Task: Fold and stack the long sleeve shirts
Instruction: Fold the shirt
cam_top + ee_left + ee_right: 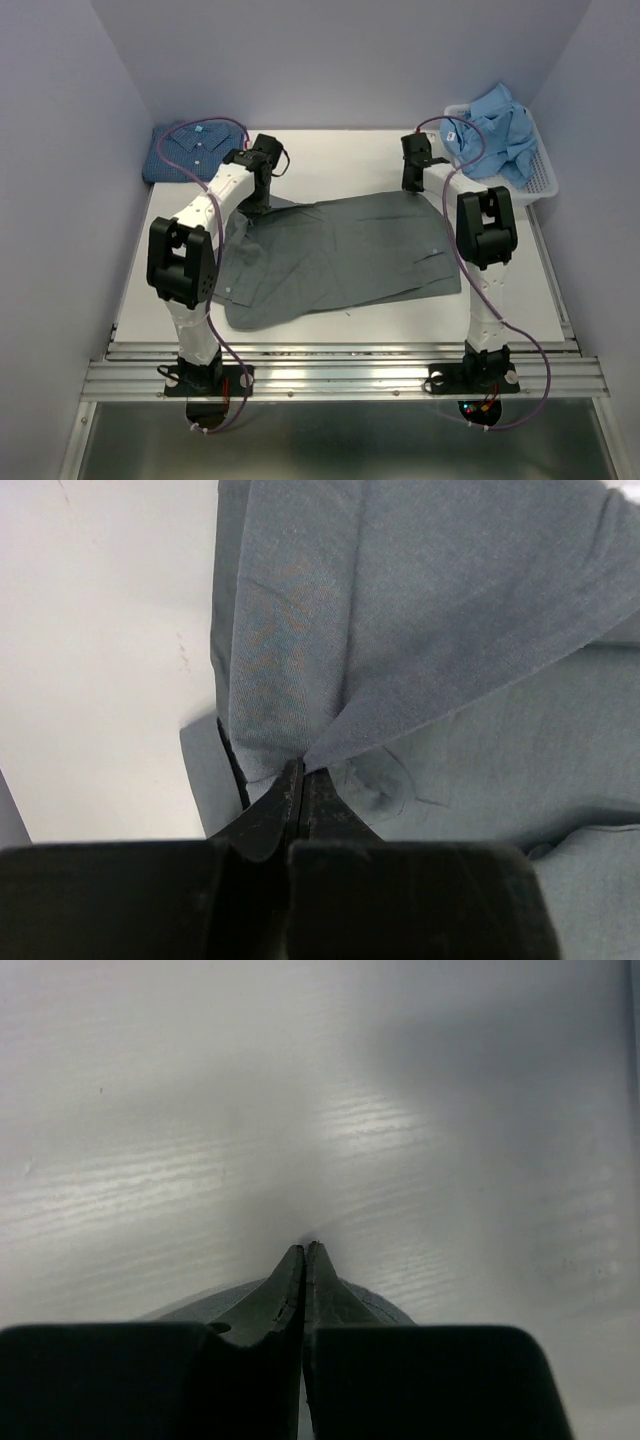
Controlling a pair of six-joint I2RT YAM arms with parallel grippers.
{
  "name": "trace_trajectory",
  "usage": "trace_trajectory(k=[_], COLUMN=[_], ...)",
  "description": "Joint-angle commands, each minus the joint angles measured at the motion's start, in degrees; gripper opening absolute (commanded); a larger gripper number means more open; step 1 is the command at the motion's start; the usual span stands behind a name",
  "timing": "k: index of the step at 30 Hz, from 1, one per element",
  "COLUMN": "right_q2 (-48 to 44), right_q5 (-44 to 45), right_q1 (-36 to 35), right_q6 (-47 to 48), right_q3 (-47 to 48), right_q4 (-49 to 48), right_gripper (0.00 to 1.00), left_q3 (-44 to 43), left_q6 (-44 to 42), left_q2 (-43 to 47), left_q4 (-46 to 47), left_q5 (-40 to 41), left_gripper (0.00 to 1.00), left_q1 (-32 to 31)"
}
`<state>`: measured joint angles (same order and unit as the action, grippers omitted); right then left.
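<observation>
The mid-grey shirt point(340, 255) lies spread across the middle of the table. My left gripper point(259, 204) is at its back left edge. In the left wrist view the left gripper point(303, 767) is shut on a pinch of grey cloth point(420, 630), which rises in a tented fold. My right gripper point(412, 186) is at the shirt's back right corner. In the right wrist view the right gripper point(304, 1249) is shut, with the grey hem point(195, 1307) showing on both sides of the fingers. The dark blue dotted shirt point(195, 148) lies folded at the back left. The light blue shirt point(500, 128) is heaped in the basket.
A white mesh basket point(540, 185) stands at the back right corner, close to the right arm. Pale walls enclose the table on three sides. A metal rail point(340, 375) runs along the near edge by the arm bases.
</observation>
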<state>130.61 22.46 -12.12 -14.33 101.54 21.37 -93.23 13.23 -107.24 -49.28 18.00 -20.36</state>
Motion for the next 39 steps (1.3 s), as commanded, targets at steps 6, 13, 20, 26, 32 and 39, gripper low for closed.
trace_trajectory(k=[6,13,20,26,32,39], right_q2=[-20.9,-28.7,-40.7,-48.9,-53.4,-55.5], right_q5=[-10.5,-11.3,-14.0,-12.4,-11.6,-9.9], right_q1=[0.3,0.3,0.3,0.3,0.3,0.3], right_q6=[4.0,1.5,-3.9,-5.8,-6.8,-7.1], right_q3=[-19.2,-30.9,-40.5,-47.4,-52.0,-52.5], right_q4=[-14.3,-16.6,-17.3,-14.8,-11.2,-7.1], right_gripper=[0.01,0.01,0.01,0.01,0.01,0.01], left_q3=[8.5,12.2,22.5,29.1,35.9,35.4], left_q6=[13.0,16.6,17.0,17.5,17.4,16.4], left_q2=[11.9,19.4,27.5,33.5,37.5,40.6], left_q4=[-13.5,-15.1,-15.1,-14.3,-11.2,-10.8], left_q5=[2.1,-5.4,-11.4,-16.4,-24.5,-32.9], left_gripper=[0.00,0.00,0.00,0.00,0.00,0.00], left_q1=[-5.8,-8.2,-9.3,-9.2,-9.5,-10.5])
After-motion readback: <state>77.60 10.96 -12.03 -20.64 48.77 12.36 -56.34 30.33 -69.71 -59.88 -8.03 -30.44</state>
